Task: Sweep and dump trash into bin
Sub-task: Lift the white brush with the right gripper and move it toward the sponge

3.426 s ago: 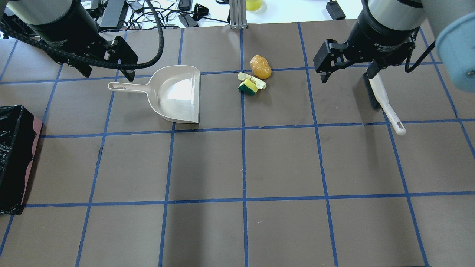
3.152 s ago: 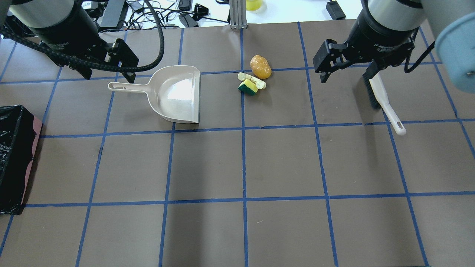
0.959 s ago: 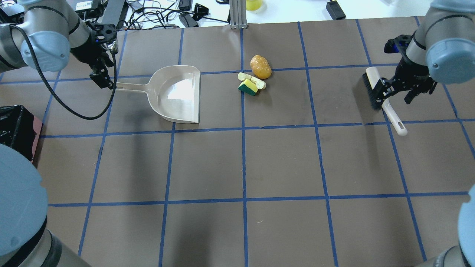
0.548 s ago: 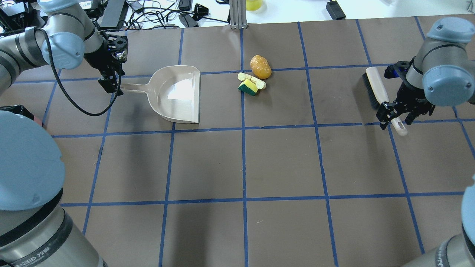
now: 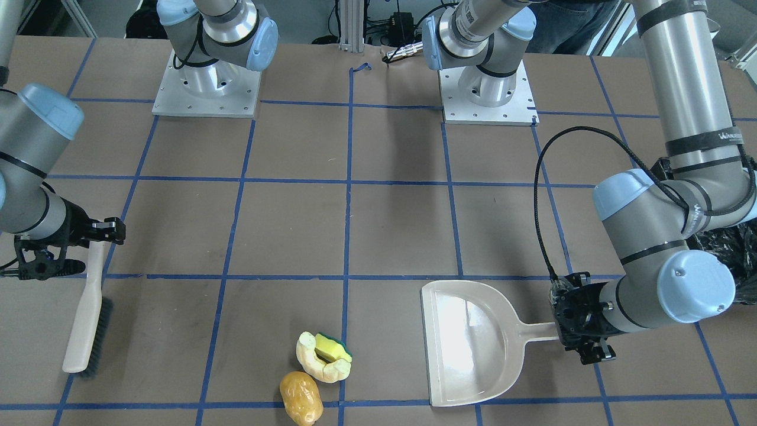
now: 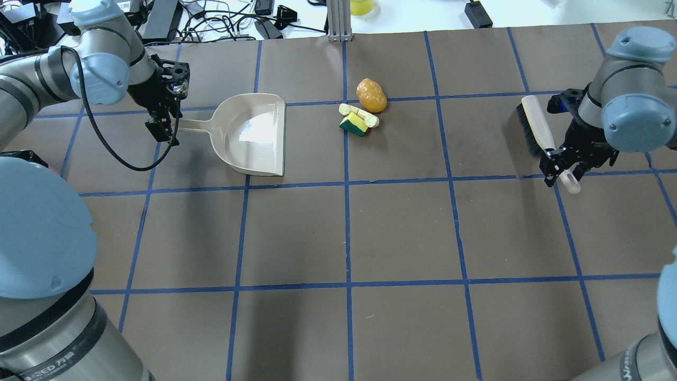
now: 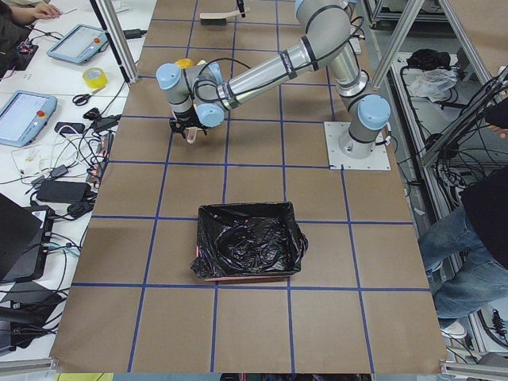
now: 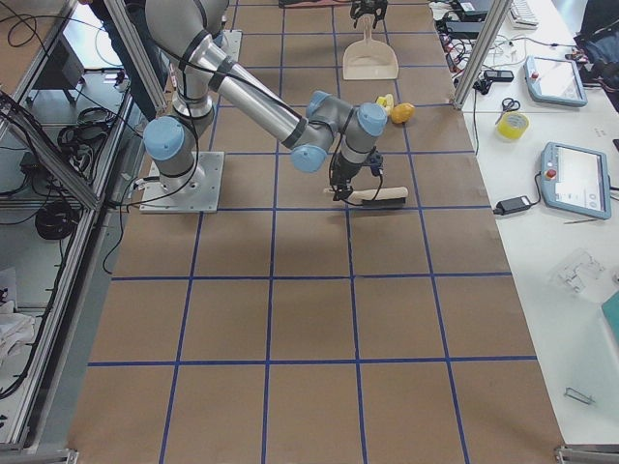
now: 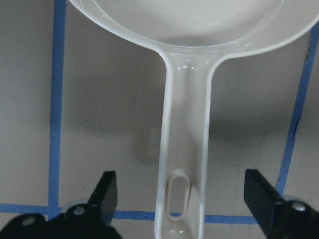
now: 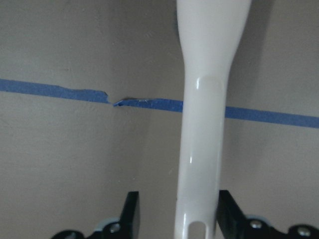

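The trash lies together at the table's far middle: a golden-brown potato-like lump (image 6: pixel 371 95) (image 5: pixel 301 397), a cream peel piece (image 6: pixel 366 115) (image 5: pixel 312 362) and a yellow-green sponge block (image 6: pixel 353 124) (image 5: pixel 332 349). The beige dustpan (image 6: pixel 254 135) (image 5: pixel 473 343) lies flat to their left. My left gripper (image 6: pixel 168 123) (image 9: pixel 182 194) is open, its fingers on either side of the dustpan's handle. My right gripper (image 6: pixel 563 172) (image 10: pixel 179 211) is open, its fingers close around the white brush's (image 6: pixel 537 127) handle near its end. The black-lined bin (image 7: pixel 250 242) stands by the robot's left.
The brush (image 5: pixel 89 319) lies flat on the table at the robot's right, bristles toward the trash. Cables and devices lie beyond the table's far edge (image 6: pixel 238 24). The left arm's elbow (image 6: pixel 31 227) hides most of the bin in the overhead view.
Both arms have come down from high above. The left gripper has slid in over the dustpan handle. The right gripper has moved along the brush to the handle's end.
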Controlling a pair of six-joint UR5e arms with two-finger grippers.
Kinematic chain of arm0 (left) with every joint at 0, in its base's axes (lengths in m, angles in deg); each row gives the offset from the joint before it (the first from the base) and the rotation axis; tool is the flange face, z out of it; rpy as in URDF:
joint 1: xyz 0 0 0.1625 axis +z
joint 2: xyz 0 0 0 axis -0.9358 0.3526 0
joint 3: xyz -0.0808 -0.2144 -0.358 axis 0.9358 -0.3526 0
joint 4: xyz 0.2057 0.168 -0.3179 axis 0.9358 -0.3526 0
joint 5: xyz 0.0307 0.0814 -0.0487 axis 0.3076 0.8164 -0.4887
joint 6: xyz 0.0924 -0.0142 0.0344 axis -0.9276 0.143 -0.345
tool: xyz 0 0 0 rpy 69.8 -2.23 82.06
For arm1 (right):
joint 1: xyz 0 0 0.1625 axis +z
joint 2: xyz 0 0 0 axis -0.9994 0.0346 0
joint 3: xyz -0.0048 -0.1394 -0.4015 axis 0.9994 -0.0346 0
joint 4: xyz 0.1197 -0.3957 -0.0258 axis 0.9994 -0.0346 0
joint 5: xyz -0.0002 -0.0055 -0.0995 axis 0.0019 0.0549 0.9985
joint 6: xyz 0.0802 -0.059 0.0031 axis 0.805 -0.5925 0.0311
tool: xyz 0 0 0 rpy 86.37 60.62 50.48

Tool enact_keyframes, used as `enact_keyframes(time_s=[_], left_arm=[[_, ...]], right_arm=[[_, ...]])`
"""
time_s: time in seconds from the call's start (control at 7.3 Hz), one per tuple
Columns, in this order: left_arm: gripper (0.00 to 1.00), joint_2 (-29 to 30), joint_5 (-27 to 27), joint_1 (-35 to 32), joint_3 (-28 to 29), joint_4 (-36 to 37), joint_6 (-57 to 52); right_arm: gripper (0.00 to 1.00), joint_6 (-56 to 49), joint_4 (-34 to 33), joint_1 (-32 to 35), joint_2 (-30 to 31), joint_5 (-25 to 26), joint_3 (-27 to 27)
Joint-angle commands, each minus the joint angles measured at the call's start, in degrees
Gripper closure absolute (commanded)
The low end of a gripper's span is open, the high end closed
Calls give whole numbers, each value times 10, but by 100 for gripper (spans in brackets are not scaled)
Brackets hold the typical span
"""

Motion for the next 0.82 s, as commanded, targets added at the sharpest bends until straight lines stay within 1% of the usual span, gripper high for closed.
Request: enact_keyframes(time_s=[0.0, 0.14, 0.27, 0.41, 0.69], left_arm=[[23, 0, 6, -4, -5, 8, -6], [34, -2, 5, -6, -3, 9, -5], [42, -2, 5, -13, -4, 9, -1], [58, -2, 5, -18, -6, 9, 3], [66, -5, 5, -19, -6, 9, 6]], right_arm=[[82, 4, 1, 0, 1, 0, -1], [86, 6, 2, 0, 1, 0, -1], [86, 6, 2, 0, 2, 0, -2], [86, 10, 4, 0, 7, 1, -5], [87, 38, 6, 18, 12, 10, -32]])
